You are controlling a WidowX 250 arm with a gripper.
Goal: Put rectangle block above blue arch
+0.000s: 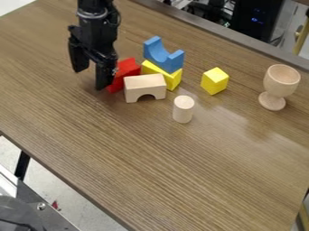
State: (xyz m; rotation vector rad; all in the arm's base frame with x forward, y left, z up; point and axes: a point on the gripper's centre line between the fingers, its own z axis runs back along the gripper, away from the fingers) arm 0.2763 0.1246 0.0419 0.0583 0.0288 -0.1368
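Evidently, the blue arch sits hollow side up on a yellow block

Broadest of all, the wood-grain table runs beneath everything. Over its far left part hangs the black gripper, pointing down with its jaws spread apart, just left of the red block. Well to the right, the wooden goblet stands upright. The blue arch, its curve open to the top, rests on the long yellow block, far of the table's middle. The pale wooden arch stands on the near side of that stack, opening downward. The red block, rectangular and partly hidden, lies on the table between gripper and stack. Smaller still, the pale cylinder stands upright nearer, and the yellow cube sits right of the stack.
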